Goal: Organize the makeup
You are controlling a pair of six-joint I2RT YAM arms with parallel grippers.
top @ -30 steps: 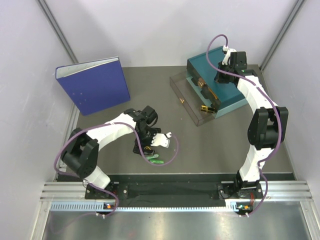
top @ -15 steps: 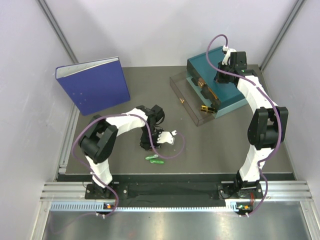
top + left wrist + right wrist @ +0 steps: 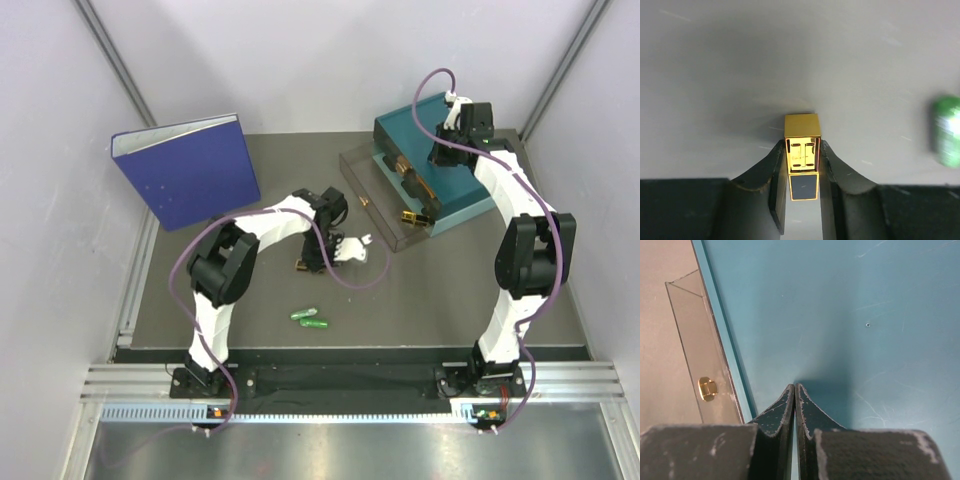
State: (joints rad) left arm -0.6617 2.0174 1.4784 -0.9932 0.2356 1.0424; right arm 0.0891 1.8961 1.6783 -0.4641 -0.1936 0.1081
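Observation:
My left gripper (image 3: 802, 152) is shut on a gold-and-black case (image 3: 802, 155), whose gold end sticks out past the fingertips over the grey table. From above, that left gripper (image 3: 306, 262) sits mid-table, with two green capsules (image 3: 310, 318) lying nearer the front. One green capsule (image 3: 946, 131) shows blurred at the right of the left wrist view. Another gold-and-black case (image 3: 412, 215) lies in the open clear drawer (image 3: 372, 205). My right gripper (image 3: 795, 388) is shut with nothing in it, over the top of the teal drawer box (image 3: 850, 315).
A large blue binder (image 3: 185, 170) stands at the back left. The teal drawer box (image 3: 470, 195) sits at the back right, its clear drawer pulled out toward the middle, with a gold knob (image 3: 707, 388) on the front. Grey walls close in both sides.
The left gripper has closed on the gold-and-black case and moved away from the green capsules, back and right toward the drawer. The right arm has not moved.

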